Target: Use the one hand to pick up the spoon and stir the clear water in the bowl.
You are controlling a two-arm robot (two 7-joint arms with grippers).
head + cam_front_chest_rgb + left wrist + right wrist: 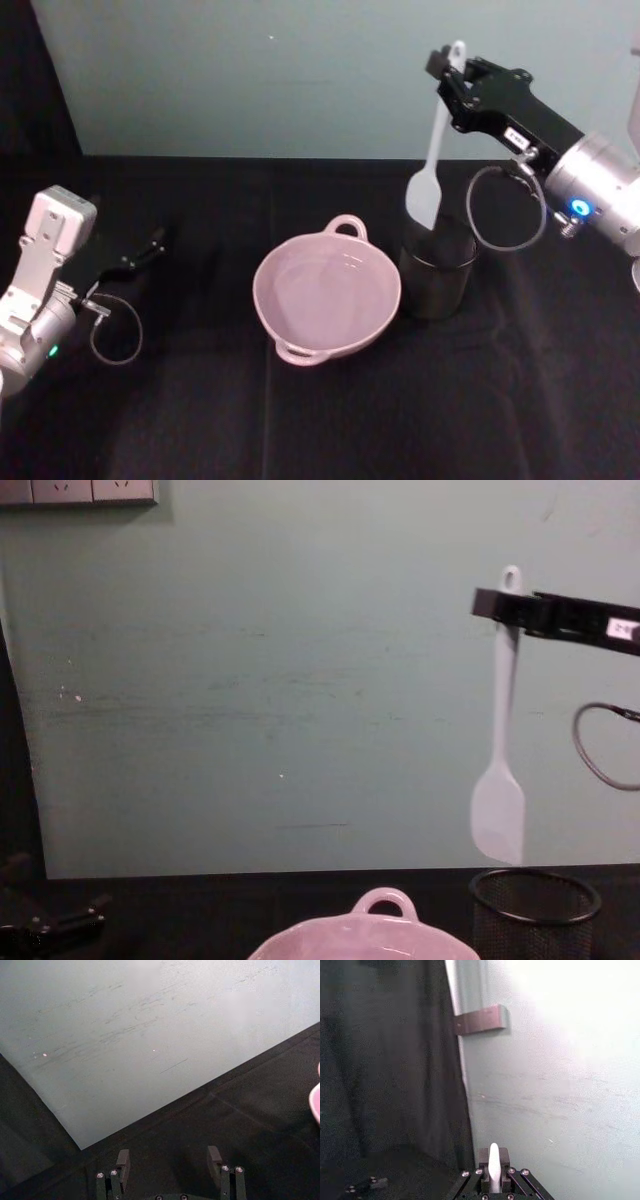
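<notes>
R. hand (447,72) pinches spoon (432,150) near handle top; blade hangs just above mesh cup (437,270), beside bowl (327,290). L. hand (152,243) idle w/ fingers spread, low over bench (200,400).

The bowl (327,292) sits near the middle of the table (200,420), with the mesh cup (437,268) just beside it on the right. The spoon (436,150) hangs upright above the cup, clear of its rim, held near its handle end by the right gripper (447,72). The left gripper (150,245) rests well to the left of the bowl. A wall (280,70) stands behind the table.
</notes>
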